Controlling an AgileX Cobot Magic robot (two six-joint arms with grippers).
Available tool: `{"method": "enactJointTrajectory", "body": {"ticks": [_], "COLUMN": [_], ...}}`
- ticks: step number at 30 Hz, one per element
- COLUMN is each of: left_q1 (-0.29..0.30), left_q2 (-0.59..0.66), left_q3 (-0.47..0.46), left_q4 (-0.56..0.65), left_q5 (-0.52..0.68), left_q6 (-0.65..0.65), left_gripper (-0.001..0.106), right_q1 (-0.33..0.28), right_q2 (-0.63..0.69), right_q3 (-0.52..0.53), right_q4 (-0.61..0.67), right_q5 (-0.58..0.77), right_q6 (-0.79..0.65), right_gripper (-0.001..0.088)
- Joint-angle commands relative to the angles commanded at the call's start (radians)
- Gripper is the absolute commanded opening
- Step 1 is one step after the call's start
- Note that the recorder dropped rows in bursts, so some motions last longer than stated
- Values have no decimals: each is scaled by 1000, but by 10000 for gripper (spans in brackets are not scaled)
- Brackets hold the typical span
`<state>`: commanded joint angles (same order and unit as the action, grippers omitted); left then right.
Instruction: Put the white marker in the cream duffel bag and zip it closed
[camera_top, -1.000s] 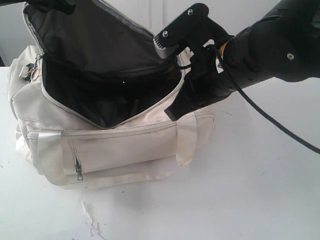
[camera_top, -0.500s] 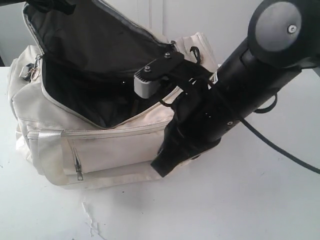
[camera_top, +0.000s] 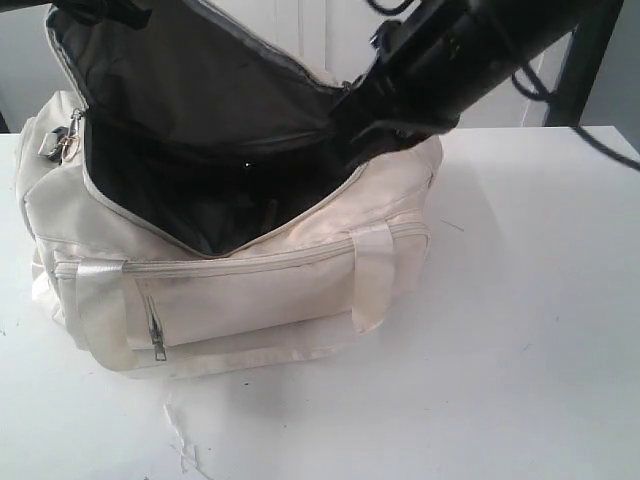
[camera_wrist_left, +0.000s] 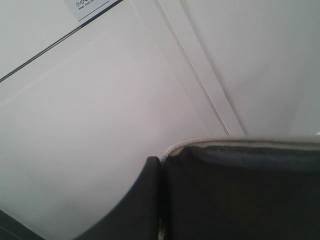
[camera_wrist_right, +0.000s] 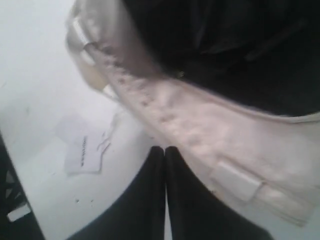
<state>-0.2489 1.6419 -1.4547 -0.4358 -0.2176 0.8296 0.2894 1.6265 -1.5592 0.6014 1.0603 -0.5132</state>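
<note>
Two things: right tool (camera_wrist_right: 164, 152) is clamped shut, empty, at the 2 o'clock rim of the cream duffel bag (camera_top: 250, 290); left tool (camera_wrist_left: 156, 172) seems to pinch its flap (camera_top: 200, 70) up. The white marker isn't visible, maybe inside. I'd confirm that, drop the flap, then pull the zip (camera_top: 140, 218) slowly.

This looks like a robotics lab test bench rather than a home. A plain white tabletop (camera_top: 520, 380) bears a soft cream fabric duffel bag (camera_top: 250, 290) under a bulky black jointed robot arm (camera_top: 470, 50) trailing a thin black cable (camera_top: 605, 145). Flat white wall panels (camera_wrist_left: 100, 125) with a small printed label (camera_wrist_left: 90, 6) back it, beside a dark upright frame post (camera_top: 585, 60).
</note>
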Motion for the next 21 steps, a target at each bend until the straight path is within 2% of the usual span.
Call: {"method": "enactJointTrajectory", "body": {"ticks": [3, 5, 8, 9, 11, 16, 21], "left_q1": [0, 0, 0, 0, 0, 0, 0], "left_q2": [0, 0, 0, 0, 0, 0, 0], "left_q3": [0, 0, 0, 0, 0, 0, 0], "left_q4": [0, -2, -4, -4, -4, -4, -4], "left_q5": [35, 84, 115, 113, 113, 117, 132], "left_q6": [0, -7, -34, -64, -76, -132, -206], "left_gripper": [0, 0, 0, 0, 0, 0, 0], "right_q1": [-33, -64, -88, -91, -91, -91, -91], "right_q2": [46, 88, 133, 157, 191, 243, 285], "right_q3": [-39, -65, -92, -98, -101, -103, -103], "right_q4": [-7, -13, -15, -15, -35, -105, -106], "right_q5": [-67, -133, -157, -194, -264, -325, -381], "right_q6": [25, 25, 27, 27, 27, 27, 22], "right_gripper": [6, 98, 288, 428, 571, 582, 562]}}
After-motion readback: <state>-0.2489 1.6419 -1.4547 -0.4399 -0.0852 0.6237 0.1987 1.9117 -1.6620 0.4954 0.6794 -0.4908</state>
